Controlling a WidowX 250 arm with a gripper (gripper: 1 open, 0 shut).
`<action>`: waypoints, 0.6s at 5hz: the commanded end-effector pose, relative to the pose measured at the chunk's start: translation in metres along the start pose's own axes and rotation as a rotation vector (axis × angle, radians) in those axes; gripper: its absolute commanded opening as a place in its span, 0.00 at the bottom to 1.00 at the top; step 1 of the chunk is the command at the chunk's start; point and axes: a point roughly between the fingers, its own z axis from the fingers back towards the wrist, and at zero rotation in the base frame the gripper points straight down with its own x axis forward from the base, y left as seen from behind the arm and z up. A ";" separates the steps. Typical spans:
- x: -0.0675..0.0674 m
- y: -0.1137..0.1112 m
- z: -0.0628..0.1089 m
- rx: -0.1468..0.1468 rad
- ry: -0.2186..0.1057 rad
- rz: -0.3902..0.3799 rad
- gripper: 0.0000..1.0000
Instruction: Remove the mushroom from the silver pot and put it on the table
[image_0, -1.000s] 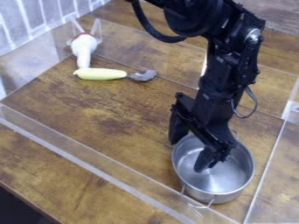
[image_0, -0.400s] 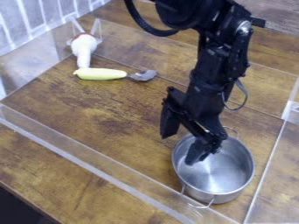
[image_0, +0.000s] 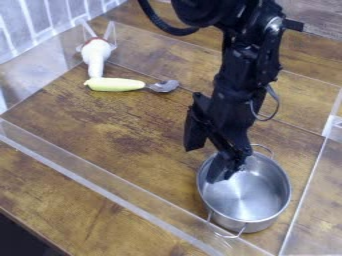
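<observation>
The silver pot (image_0: 251, 195) stands on the table (image_0: 120, 130) at the front right, round and shiny. My black gripper (image_0: 214, 160) points down over its left rim and is open. One finger (image_0: 223, 172) reaches into the pot and the other hangs at the rim's outer left side. The bare part of the pot's inside shows only steel. The mushroom is hidden: the fingers cover the pot's left side, and I cannot tell what lies there.
At the back left lie a whitish toy with an orange tip (image_0: 94, 52) and a small grey spoon (image_0: 163, 86) with a long yellow-green handle. Clear acrylic rails (image_0: 94, 172) cross the front and run along the right side close to the pot.
The wrist has rolled a little, and the finger inside the pot now sits nearer the left rim. The jaws stay open and the pot has not moved.
</observation>
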 end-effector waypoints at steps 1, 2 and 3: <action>-0.003 0.014 0.031 0.041 -0.107 -0.043 1.00; 0.012 0.014 0.028 0.043 -0.109 -0.061 1.00; 0.027 0.014 0.025 0.040 -0.107 -0.076 1.00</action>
